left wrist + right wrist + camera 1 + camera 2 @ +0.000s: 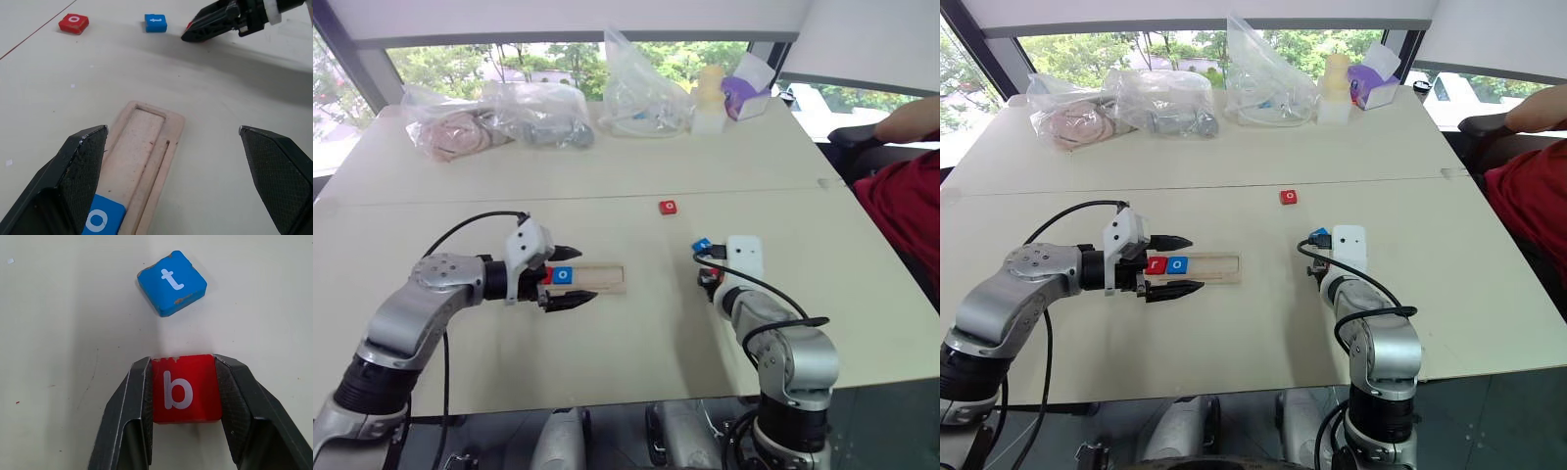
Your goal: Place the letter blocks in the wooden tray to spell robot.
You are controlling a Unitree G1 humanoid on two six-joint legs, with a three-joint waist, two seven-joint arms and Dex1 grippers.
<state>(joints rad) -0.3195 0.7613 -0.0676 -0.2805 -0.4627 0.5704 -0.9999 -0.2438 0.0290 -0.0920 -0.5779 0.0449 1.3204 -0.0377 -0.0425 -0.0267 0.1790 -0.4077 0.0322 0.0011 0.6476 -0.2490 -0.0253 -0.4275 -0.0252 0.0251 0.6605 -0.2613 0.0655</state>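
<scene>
I see the wooden tray (1197, 266) lying flat on the table (1234, 343), a red r block (1156, 263) and a blue o block (1176, 263) seated side by side at its left end; rest of the slot bare. Left gripper (1173, 265) spread wide, one finger either side of the tray near those two tiles, holding nothing. Right gripper (185, 382) narrow, pads pressed on both sides of the red b block (184, 388), which sits on the table; I read that as a grip. Blue t block (171, 282) just beyond it, slightly turned; red o block (1289, 197) farther off, alone. Plastic bags (1165, 103) along the far edge.
</scene>
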